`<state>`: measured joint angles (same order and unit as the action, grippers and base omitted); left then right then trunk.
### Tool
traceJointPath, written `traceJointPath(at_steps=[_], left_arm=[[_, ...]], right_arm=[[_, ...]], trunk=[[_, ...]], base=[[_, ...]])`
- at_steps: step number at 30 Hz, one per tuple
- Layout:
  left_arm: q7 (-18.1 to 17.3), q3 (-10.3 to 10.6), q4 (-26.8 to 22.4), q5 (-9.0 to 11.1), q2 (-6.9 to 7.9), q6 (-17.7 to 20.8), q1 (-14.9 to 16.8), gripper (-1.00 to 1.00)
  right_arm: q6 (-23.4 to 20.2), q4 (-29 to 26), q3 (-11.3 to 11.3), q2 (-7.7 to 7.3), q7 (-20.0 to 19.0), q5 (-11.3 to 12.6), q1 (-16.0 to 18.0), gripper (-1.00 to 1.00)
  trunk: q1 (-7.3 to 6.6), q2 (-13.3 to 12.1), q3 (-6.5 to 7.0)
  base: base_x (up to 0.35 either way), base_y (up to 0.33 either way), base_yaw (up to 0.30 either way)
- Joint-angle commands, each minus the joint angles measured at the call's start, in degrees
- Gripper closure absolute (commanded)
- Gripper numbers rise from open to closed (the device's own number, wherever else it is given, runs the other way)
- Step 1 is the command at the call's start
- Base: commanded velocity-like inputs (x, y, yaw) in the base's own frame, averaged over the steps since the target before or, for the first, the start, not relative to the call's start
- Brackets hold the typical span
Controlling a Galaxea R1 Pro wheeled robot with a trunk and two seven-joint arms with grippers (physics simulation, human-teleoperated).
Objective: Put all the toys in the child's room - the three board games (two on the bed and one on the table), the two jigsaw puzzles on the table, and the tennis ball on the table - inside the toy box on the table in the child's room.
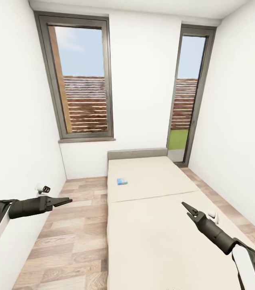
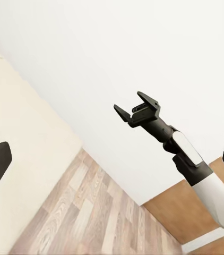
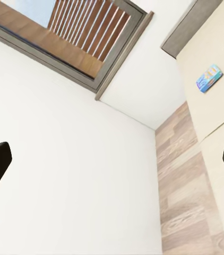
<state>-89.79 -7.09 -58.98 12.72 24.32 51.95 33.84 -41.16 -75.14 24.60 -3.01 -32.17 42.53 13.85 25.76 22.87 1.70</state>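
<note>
Hovering above the wooden floor [image 1: 79, 237], the left end effector [image 1: 65, 200] is held out toward the bed [image 1: 159, 225] with nothing between its fingers; in the head view they taper to what looks like a near-closed point, so whether they are spread or pressed together cannot be told. The right end effector [image 1: 187, 207] is raised over the bed's right half, and in the left wrist view [image 2: 137, 108] its fingers are seen spread apart and empty.

Further out, one board game [image 1: 122, 181] lies flat on the upper mattress section, near the bed's left edge and short of the headboard [image 1: 137, 153]; it is also seen in the right wrist view [image 3: 208, 78]. It is well apart from both end effectors. Only this one game can be made out on the bed.

The game is judged to be a light, stiff, thin box with smooth faces. Lying flush on a soft mattress, it would best be pinched across its narrow width, or nudged to the bed edge so that a finger can be slid beneath.

A white wall [image 1: 19, 121] stands close on the left, leaving a narrow strip of floor. Two windows [image 1: 81, 80] are set in the far wall. Nothing stands between the end effectors and the game.
</note>
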Motion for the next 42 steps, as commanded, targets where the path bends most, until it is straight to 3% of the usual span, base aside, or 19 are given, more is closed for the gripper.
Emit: traceJointPath(at_steps=[1,22,42], left_arm=[[-0.21,0.03,0.00,-0.02,0.02,0.61,0.00,-1.00],[-0.21,0.06,0.00,-0.06,0.02,0.61,0.00,-1.00],[-0.21,0.08,0.00,0.01,0.02,0.61,0.00,-1.00]], right_arm=[[-0.41,0.03,0.10,-0.01,-0.08,0.19,0.04,-1.00],[-0.40,0.08,0.10,-0.11,0.00,0.19,0.04,-1.00],[-0.36,0.08,0.10,-0.07,0.06,0.19,0.04,-1.00]], trunk=[[0.02,0.05,-0.10],[0.02,0.05,-1.72],[0.02,0.05,-3.26]], base=[[0.000,0.139,-0.128],[0.006,0.138,-0.129],[0.071,0.053,-0.129]])
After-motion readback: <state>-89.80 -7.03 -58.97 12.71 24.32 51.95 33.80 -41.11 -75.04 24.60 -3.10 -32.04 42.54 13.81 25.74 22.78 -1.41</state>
